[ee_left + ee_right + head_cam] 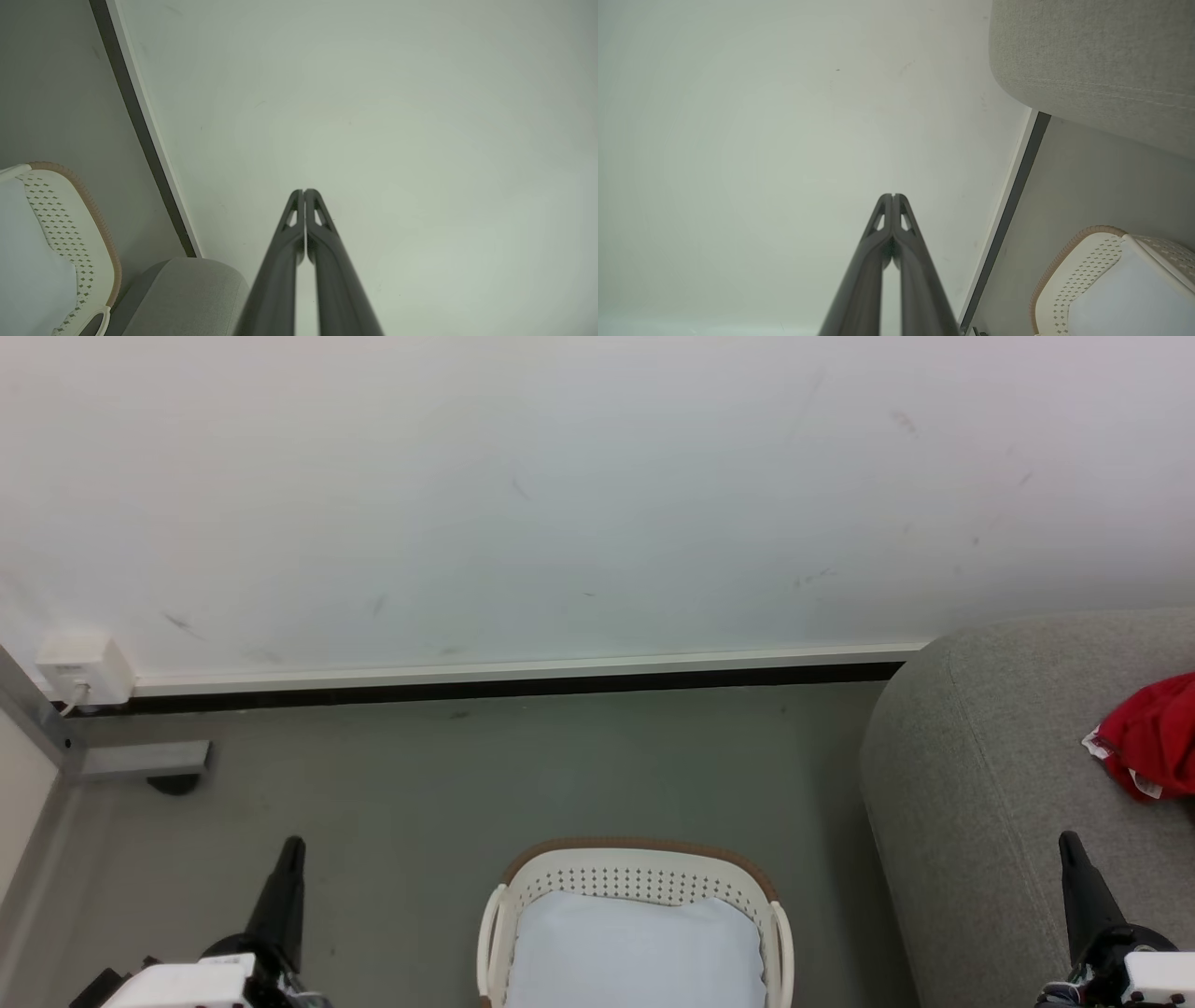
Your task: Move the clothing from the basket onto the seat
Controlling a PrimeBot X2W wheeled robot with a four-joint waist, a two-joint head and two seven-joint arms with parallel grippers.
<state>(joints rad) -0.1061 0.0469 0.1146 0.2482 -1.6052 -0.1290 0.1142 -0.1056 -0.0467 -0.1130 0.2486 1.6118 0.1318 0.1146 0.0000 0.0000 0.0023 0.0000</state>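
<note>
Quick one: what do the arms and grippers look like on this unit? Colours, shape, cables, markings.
The left gripper and right gripper match: two long, slim, matt black jaws tapering to rounded tips, each with a narrow triangular cut-out near the tip. Behind each sits a white wrist housing on black hardware. No markings legible; cables too small to tell.

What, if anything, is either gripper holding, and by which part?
Nothing. The left gripper and the right gripper are both shut and empty; the clothing lies on the seat, apart from them.
</note>
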